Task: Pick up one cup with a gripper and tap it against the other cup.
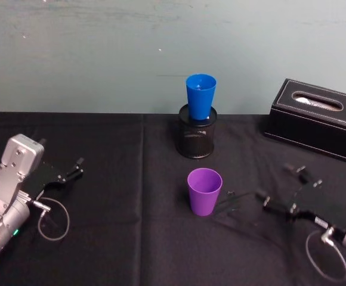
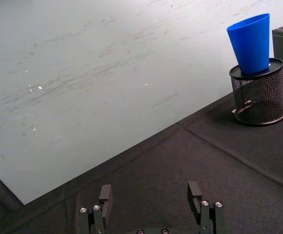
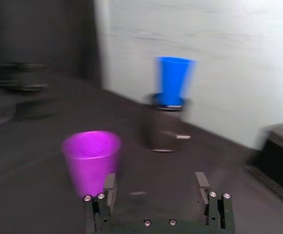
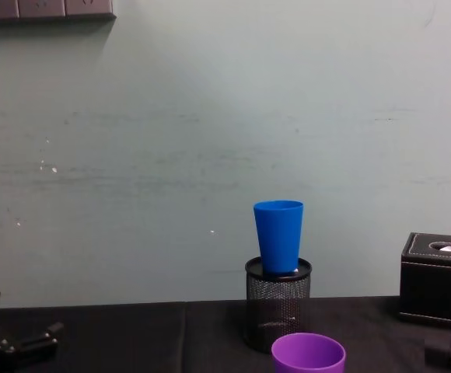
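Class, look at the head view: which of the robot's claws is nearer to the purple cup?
Right. The right claw lies open just right of the purple cup, pointing at it; the left claw rests far off to the cup's left.

The left gripper (image 1: 77, 167) and the right gripper (image 1: 273, 180) are slim and black, each with two thin fingers (image 2: 105, 195). Small silver screws (image 3: 212, 194) sit at the finger bases. Both wrists have a silver-grey housing (image 1: 17, 164) and a thin looped grey cable (image 1: 68, 219).
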Available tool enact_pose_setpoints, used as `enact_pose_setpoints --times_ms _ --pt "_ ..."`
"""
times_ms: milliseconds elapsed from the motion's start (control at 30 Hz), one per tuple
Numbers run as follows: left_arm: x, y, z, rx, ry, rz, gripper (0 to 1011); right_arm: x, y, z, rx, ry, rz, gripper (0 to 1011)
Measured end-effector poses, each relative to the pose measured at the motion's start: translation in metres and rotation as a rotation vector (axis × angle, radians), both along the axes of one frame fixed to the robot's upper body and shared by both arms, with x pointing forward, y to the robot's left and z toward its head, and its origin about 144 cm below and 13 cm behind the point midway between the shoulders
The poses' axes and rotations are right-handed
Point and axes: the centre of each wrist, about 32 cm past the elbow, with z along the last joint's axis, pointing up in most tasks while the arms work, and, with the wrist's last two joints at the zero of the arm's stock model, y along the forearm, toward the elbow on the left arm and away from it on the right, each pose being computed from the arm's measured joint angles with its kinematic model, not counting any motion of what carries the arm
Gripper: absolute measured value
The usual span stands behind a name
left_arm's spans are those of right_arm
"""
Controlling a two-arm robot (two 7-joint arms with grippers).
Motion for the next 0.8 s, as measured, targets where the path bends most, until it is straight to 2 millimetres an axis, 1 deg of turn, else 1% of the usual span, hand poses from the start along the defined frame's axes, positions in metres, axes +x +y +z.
enact_pose_setpoints --times_ms 167,300,567,667,800 --pt "0.000 0.000 0.000 0.000 0.000 0.000 1011 -0.005 -0.006 0.003 0.001 0.068 0.218 1003" --pt "0.000 0.000 0.000 0.000 0.000 0.000 1011 -0.003 -0.005 0.004 -0.002 0.117 0.287 1003" --pt "0.000 0.000 0.000 0.000 0.000 0.000 1012 0.011 0.008 0.003 -0.019 0.136 0.320 1003" --pt "0.000 0.000 0.000 0.000 0.000 0.000 1011 0.018 0.016 0.000 -0.027 0.128 0.322 1003" --pt "0.000 0.000 0.000 0.000 0.000 0.000 1011 0.023 0.020 -0.003 -0.031 0.121 0.314 1003"
